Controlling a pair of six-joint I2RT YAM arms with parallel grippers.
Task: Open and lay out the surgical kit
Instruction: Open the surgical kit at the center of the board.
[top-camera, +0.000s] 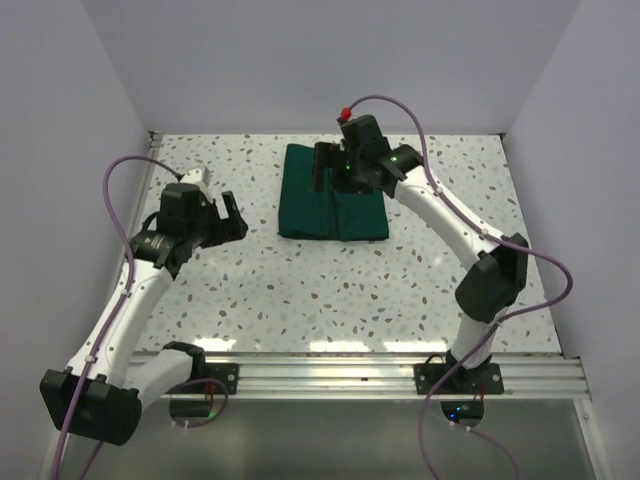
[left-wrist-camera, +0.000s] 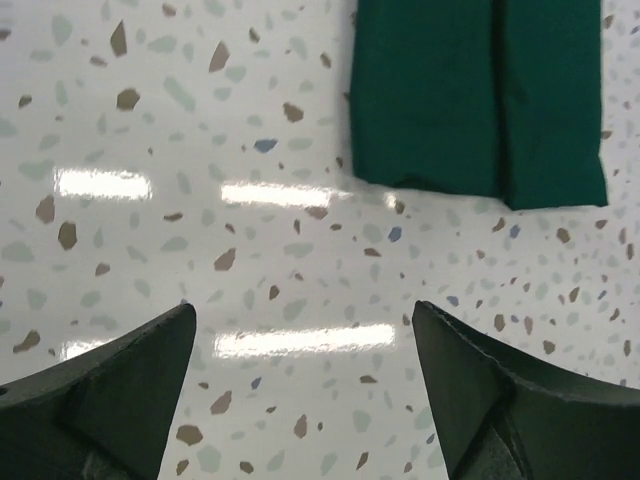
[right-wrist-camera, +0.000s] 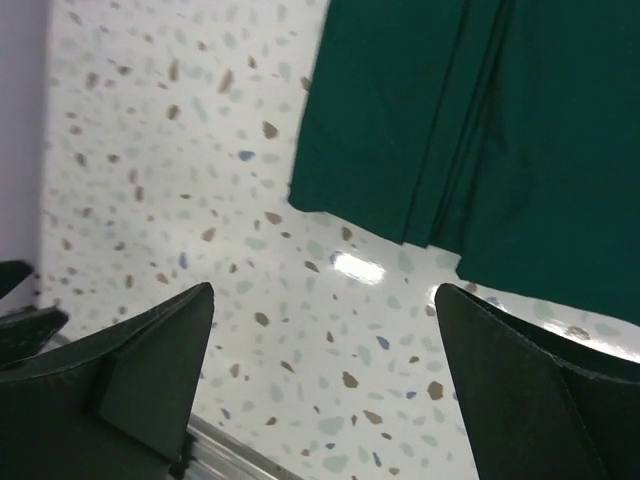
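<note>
The surgical kit (top-camera: 332, 205) lies folded shut in its dark green cloth wrap, a flat rectangle at the back middle of the speckled table. Its tray and instruments are hidden inside. My right gripper (top-camera: 335, 168) hovers over the far half of the wrap, jaws wide apart and empty. In the right wrist view the kit (right-wrist-camera: 480, 130) fills the upper right, beyond the open gripper (right-wrist-camera: 324, 287). My left gripper (top-camera: 233, 217) stands open to the left of the wrap, apart from it. From the left wrist the kit (left-wrist-camera: 470, 100) sits upper right, ahead of the empty gripper (left-wrist-camera: 302, 305).
White walls close in the table on the left, back and right. An aluminium rail (top-camera: 380, 375) with both arm bases runs along the near edge; the rail (right-wrist-camera: 235, 452) also shows at the bottom of the right wrist view. Bare speckled tabletop (top-camera: 330, 290) lies in front of the wrap.
</note>
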